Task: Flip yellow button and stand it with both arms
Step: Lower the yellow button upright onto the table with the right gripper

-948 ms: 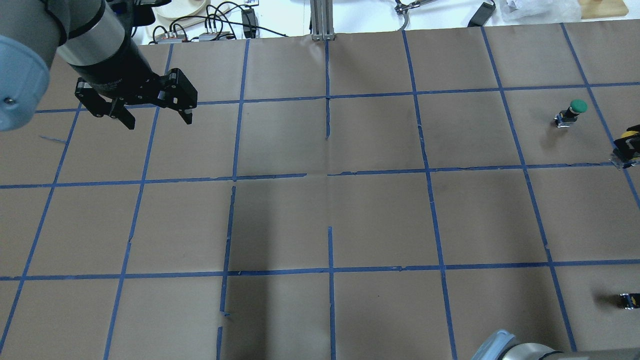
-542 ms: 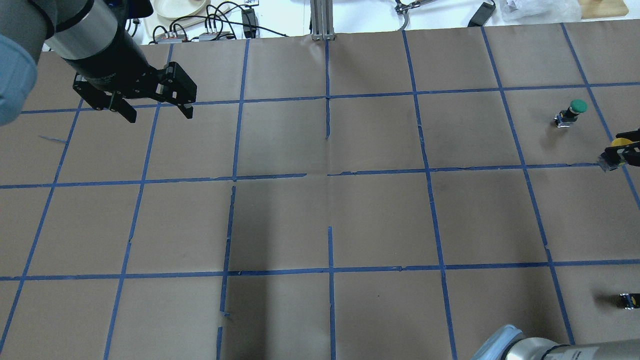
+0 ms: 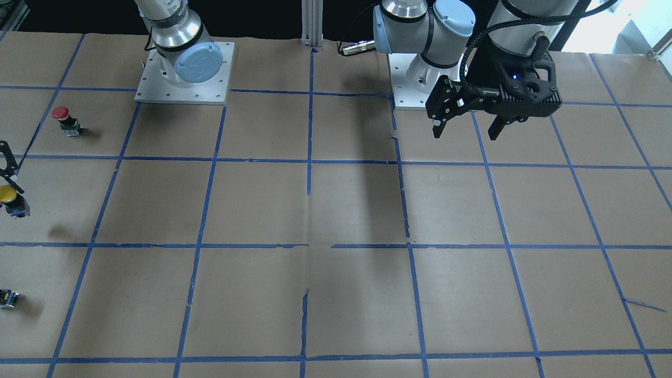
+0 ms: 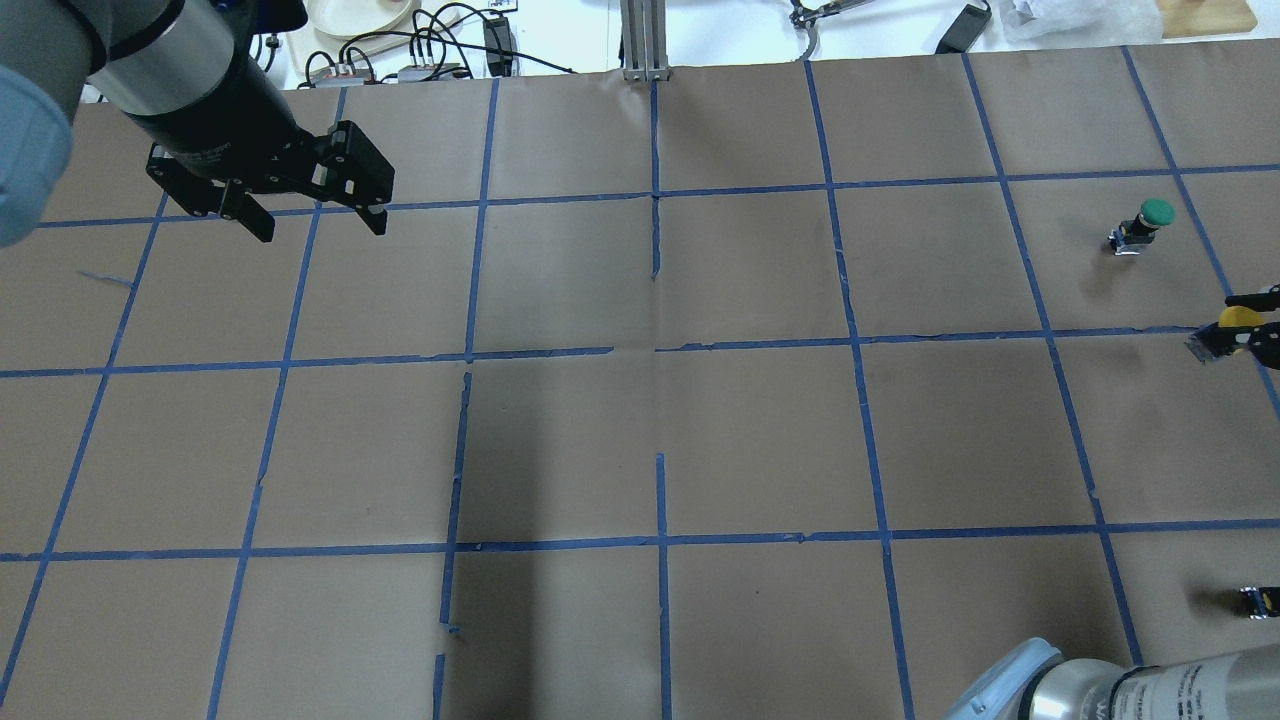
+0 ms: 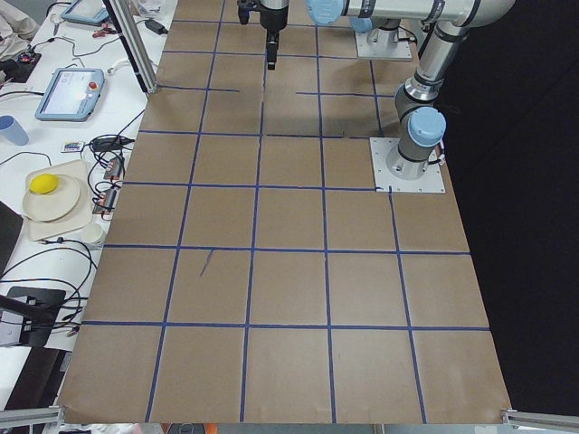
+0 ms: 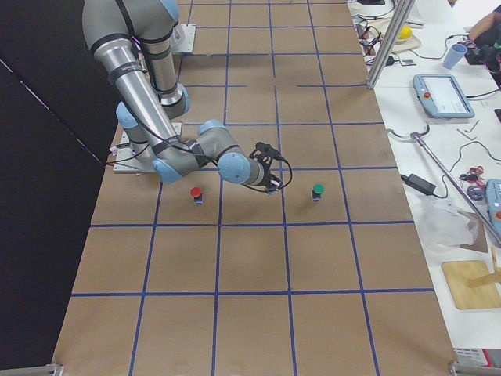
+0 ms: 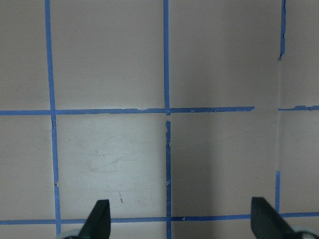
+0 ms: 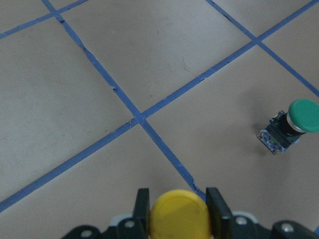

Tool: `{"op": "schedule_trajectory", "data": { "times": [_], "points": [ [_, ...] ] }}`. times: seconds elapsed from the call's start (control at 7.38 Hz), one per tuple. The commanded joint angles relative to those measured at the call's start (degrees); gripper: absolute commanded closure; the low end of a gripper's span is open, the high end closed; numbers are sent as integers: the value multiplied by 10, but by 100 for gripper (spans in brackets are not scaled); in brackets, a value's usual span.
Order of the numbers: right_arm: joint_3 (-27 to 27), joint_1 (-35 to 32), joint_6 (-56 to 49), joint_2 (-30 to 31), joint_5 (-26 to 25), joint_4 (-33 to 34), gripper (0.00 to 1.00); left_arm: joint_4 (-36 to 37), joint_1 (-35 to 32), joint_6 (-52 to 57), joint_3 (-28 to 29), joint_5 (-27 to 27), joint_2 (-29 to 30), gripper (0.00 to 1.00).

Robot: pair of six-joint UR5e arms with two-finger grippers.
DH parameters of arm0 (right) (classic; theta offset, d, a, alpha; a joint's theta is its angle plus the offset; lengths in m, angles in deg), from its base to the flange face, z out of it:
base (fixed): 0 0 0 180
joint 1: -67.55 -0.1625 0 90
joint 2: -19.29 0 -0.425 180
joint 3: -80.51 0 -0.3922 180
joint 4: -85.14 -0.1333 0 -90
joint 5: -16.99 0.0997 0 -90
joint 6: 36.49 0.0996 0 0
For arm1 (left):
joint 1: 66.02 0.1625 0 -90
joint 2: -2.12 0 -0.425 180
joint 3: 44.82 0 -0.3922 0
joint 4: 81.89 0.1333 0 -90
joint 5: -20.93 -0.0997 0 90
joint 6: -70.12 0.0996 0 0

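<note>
- Currently the right gripper (image 8: 178,198) has its two fingers pressed in on either side of the cap of the yellow button (image 8: 179,218), out at the table's (image 4: 760,430) right end.
- In the front-facing view the button's shadow lies apart from it, so I judge it lifted off the paper, cap tilted rather than upright.
- The left gripper (image 4: 310,215) hangs wide apart and empty over the opposite end, well away from the button.
- A green button (image 8: 293,119) stands near the held one; a red button (image 3: 63,117) sits on the same side.
- Progress looks early: the pickup is made, but the turn-over, the hand-off between arms and the standing are all left to do.
</note>
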Motion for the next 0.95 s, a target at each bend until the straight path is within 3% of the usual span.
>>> {"op": "schedule_trajectory", "data": {
  "times": [0.0, 0.41, 0.81],
  "points": [
    [0, 16, -73, -13, 5, -36, 93, 0, 0, 0, 0, 0, 0, 1],
    [-7, 44, -196, -41, 12, -88, 93, 0, -1, 0, 0, 0, -1, 1],
    [-6, 44, -220, -49, 17, -100, 94, 0, -1, 0, 0, -1, -1, 1]
  ]
}}
